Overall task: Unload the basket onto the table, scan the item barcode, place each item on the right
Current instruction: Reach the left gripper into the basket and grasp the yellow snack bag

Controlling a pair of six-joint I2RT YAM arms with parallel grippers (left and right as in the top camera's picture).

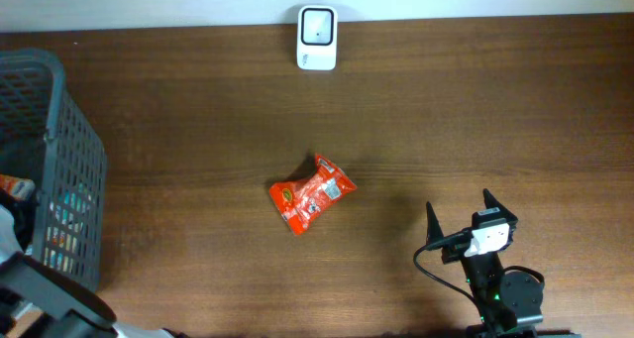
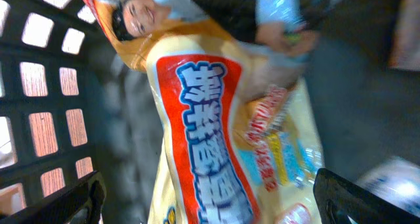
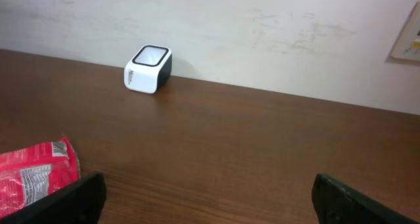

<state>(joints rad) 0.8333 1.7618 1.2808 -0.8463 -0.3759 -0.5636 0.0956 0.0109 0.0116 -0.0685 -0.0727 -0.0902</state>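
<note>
Right hand hovers low over the near right part of the brown table, its two dark fingers spread wide apart with nothing between them. Left hand is also spread wide and empty. It is down inside the grey mesh basket at the far left edge of the table, close above a yellow and red packet that lies among other goods.

Next out from the right hand is the red snack packet, the item to be scanned. It lies flat near the middle of the table, to the left of the right hand and slightly farther forward, with bare wood between them. Its long axis runs on a slant, from a near-left end to a far-right end, so the far-right end points toward that hand's side. In the right wrist view only its edge shows, low in the left corner. A pale printed patch sits on top; whether that is the barcode is too small to tell.

Farthest away, the white scanner stands at the back edge against the wall, almost straight beyond the packet.

Judging by the open table between them, the right hand is the nearer one, and its reach would go leftward.
</note>
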